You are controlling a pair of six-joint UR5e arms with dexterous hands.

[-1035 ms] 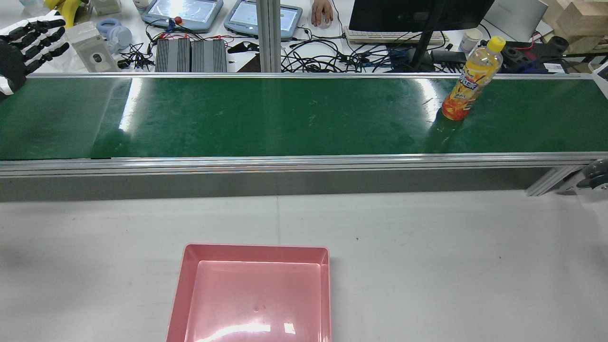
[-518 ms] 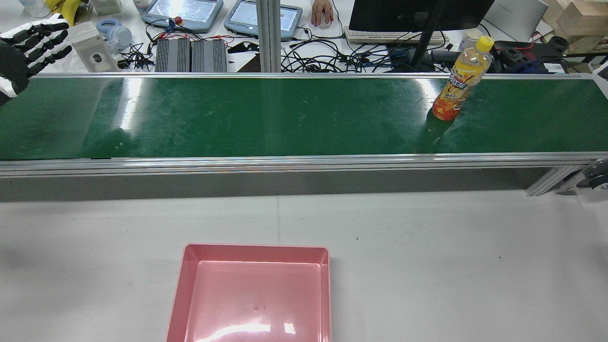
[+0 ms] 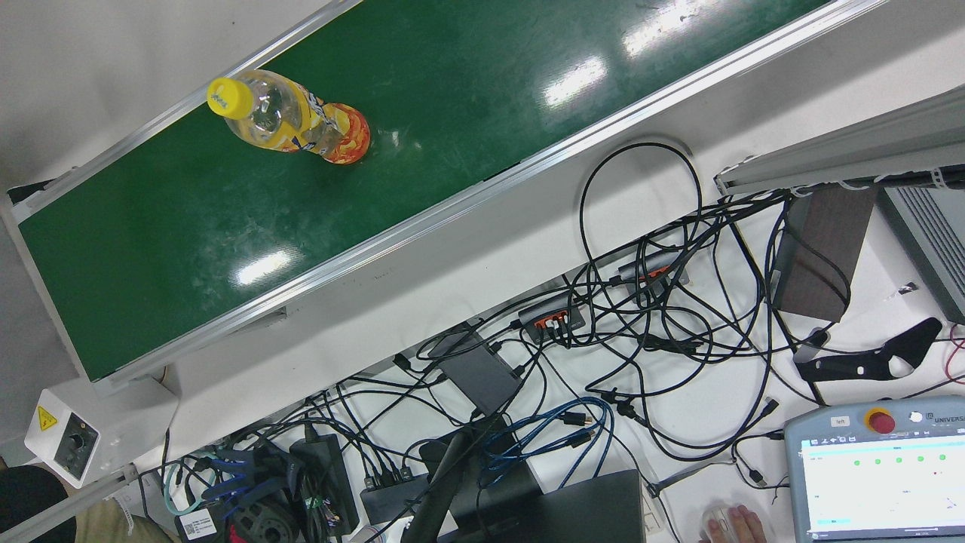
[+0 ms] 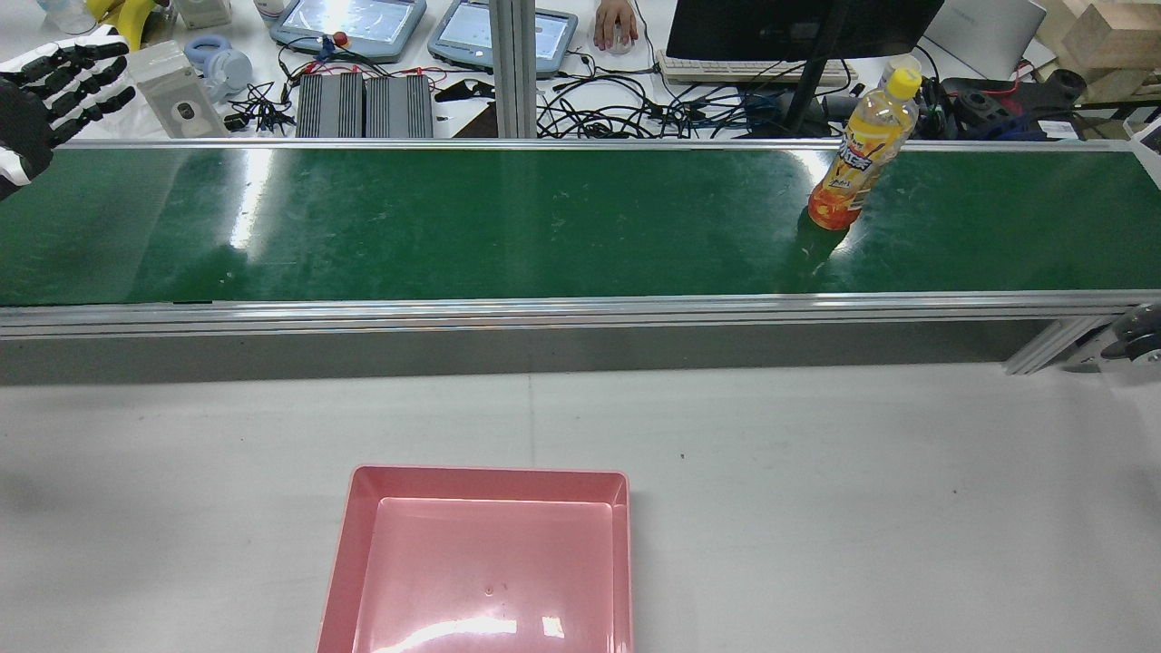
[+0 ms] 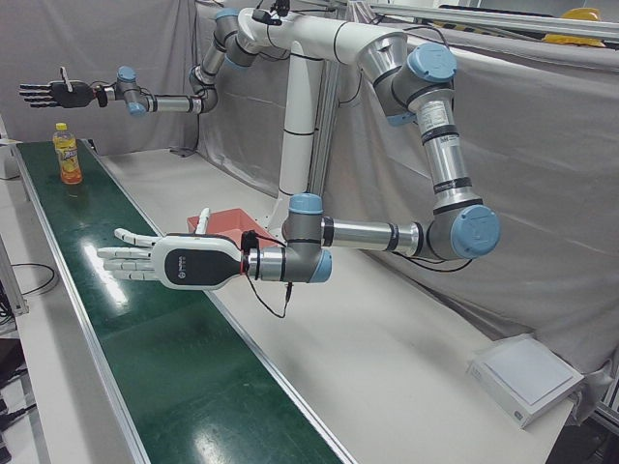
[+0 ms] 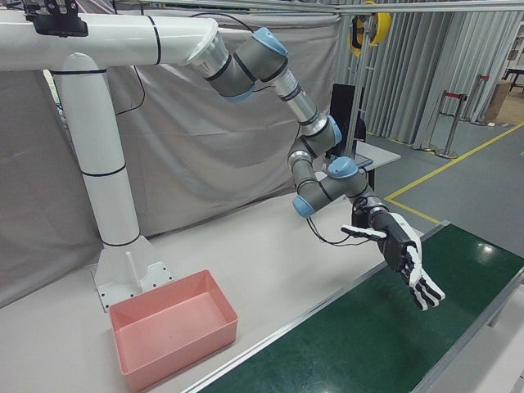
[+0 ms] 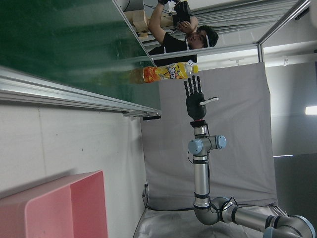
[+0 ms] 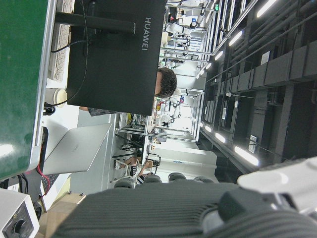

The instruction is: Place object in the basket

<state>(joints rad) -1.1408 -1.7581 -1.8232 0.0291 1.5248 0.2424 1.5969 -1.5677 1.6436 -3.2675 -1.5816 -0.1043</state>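
We see the green belt (image 4: 508,227) lying open along most of its length, and only the upright bottle (image 4: 857,154) stands on it, toward its right end. The left hand (image 4: 41,91) hangs spread over the belt's far left end, and the right hand (image 5: 56,94) hangs spread above and beyond the bottle, apart from it. The raised side rail (image 4: 544,313) runs between belt and table (image 4: 862,508). The basket (image 4: 490,473) is open on top, with bare table around it.

Beyond the green conveyor belt (image 4: 508,222): tangled black cables (image 4: 626,113), two teach pendants (image 4: 349,23), a monitor (image 4: 798,27), a keyboard (image 4: 744,71), and a person's hand (image 4: 615,20) on a mouse.
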